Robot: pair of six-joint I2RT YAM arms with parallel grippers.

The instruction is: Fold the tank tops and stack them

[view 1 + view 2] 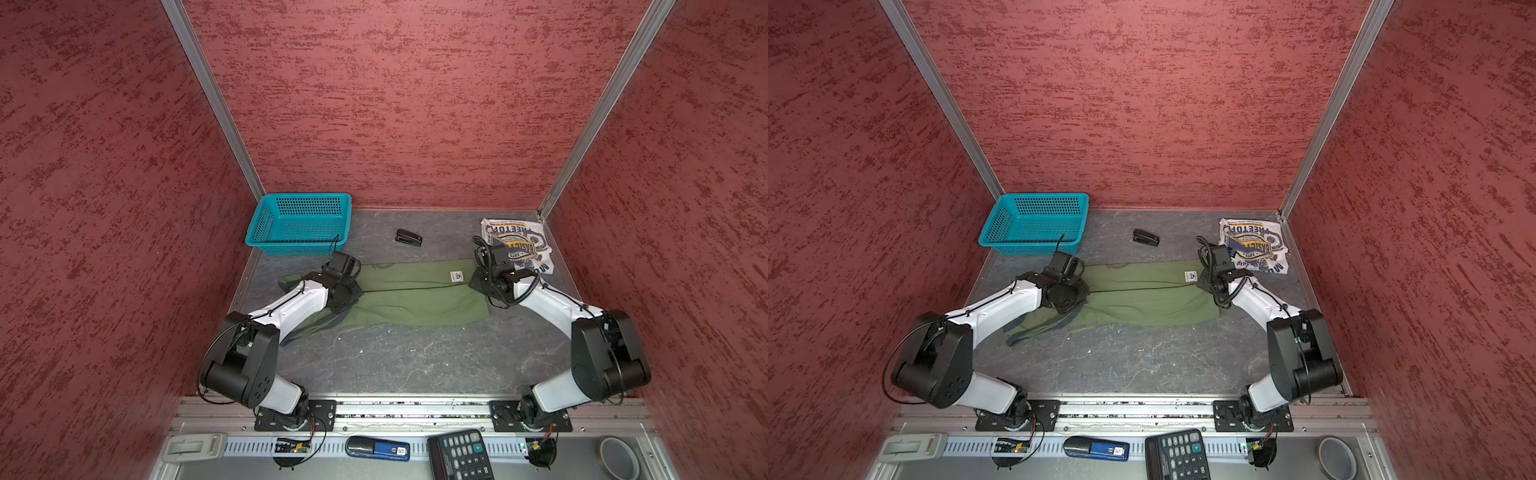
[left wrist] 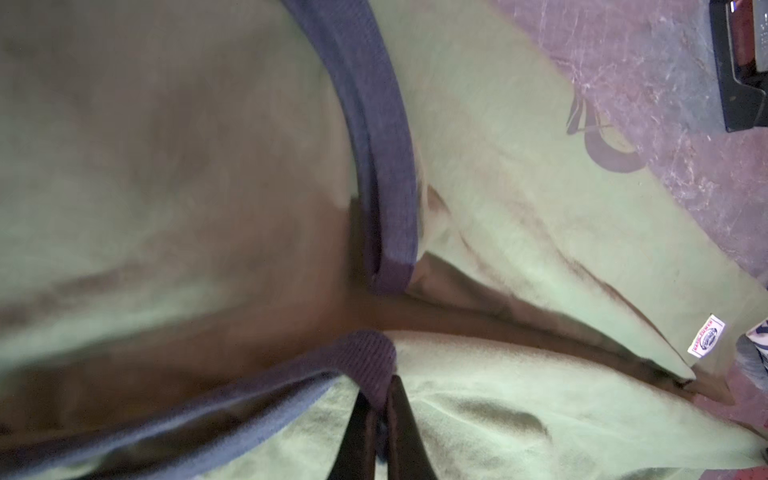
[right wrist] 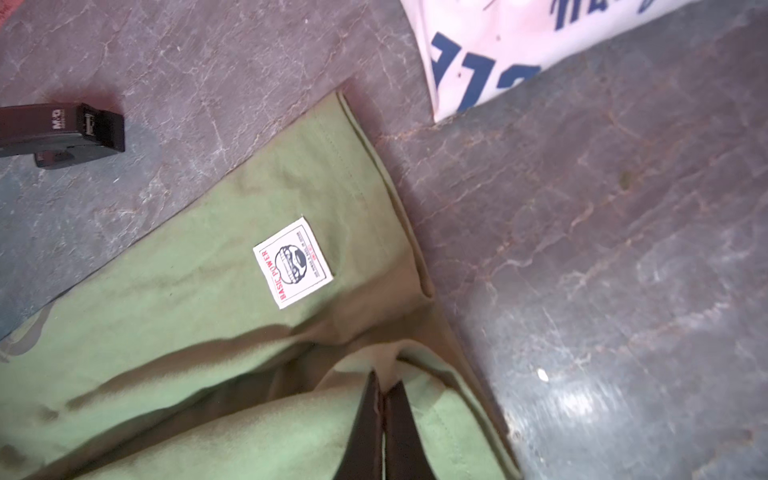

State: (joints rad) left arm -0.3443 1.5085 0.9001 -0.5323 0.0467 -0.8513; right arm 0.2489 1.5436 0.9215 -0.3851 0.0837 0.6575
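Where the two arms meet the cloth, the olive green tank top (image 1: 415,299) lies flat in the middle of the bench (image 1: 415,361), its long axis running left to right in both top views. Its strap end, edged in dark grey-blue trim (image 2: 374,124), points to the left, with the straps trailing toward the near left; its hem end points to the right. A crease runs along its length, and a small white label (image 3: 293,262) sits face up near the hem.

The left end effector (image 2: 381,405) is closed, its fingers pinching a fold of the trim at the strap end. The right end effector (image 3: 382,388) is closed too, nipping a raised bit of the hem edge of the same top.

The white tank top (image 1: 515,245) lies folded in the far right corner of the bench, print upward and its lettering upside down to the top views, just beyond the right wrist and apart from the green one. A black stapler (image 1: 408,237) lies behind the green top, and a teal basket (image 1: 266,224) stands in the far left corner
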